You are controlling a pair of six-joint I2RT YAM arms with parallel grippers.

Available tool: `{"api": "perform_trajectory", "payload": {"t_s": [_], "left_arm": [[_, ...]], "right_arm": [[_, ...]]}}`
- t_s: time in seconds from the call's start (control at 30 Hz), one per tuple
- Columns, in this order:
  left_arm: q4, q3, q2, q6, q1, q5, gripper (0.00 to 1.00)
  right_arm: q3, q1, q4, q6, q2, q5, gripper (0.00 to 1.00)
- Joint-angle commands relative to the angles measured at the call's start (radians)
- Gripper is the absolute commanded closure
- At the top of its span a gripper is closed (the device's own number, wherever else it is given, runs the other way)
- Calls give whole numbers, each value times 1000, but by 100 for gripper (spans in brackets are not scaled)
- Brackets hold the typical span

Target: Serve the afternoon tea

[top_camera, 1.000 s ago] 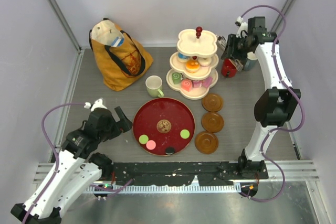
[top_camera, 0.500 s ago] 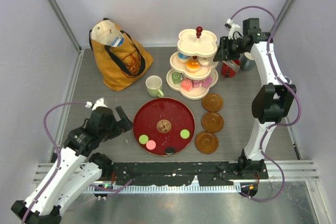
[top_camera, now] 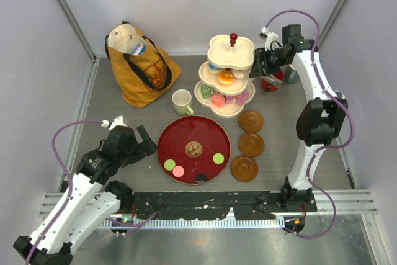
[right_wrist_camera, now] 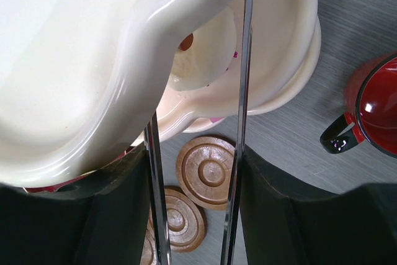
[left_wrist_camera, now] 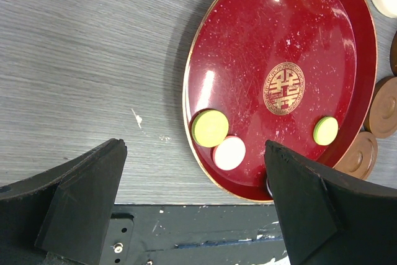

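Grey worktop [top_camera: 124,131]: toy pastries [top_camera: 226,79] fill the tiered stand [top_camera: 232,51], and macarons [top_camera: 169,164] dot the red tray [top_camera: 162,147]. My right pincer [top_camera: 257,65] sits at the stand's top rim, but I cannot tell whether it pinches. My left pincer [left_wrist_camera: 195,147] gapes wide, ready for macarons.

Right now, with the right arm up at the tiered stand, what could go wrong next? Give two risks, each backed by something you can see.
1. The metal tongs in the right gripper sit hard against the top tier of the cream three-tier stand. A push could rock it and spill the toy pastries below.
2. The red mug stands close beside that gripper, so a sideways swing might knock it over.
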Motion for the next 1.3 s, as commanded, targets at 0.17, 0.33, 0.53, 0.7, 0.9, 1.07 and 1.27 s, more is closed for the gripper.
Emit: {"api": "perform_trajectory", "payload": {"t_s": [0.17,0.33,0.53,0.7,0.9,1.07,1.27], "left_arm": [[22,20,-6,-2,4,-18,0],[17,16,-12,-4,5,-16,0],[16,13,-24,-4,4,-15,1],[20,6,-29,-4,5,-9,0],[22,1,-32,-4,4,-6,0],[20,1,-35,-4,4,-9,0],[20,1,-29,-4,5,-7,0]], "right_arm": [[6,5,43,12,-53,3,38],[-25,5,79,43,-73,16,36],[-85,5,173,100,-118,55,36],[-168,5,287,183,-157,68,37],[-241,3,384,273,-172,80,38],[-257,3,413,351,-160,238,41],[-252,-13,395,450,-166,436,41]]}}
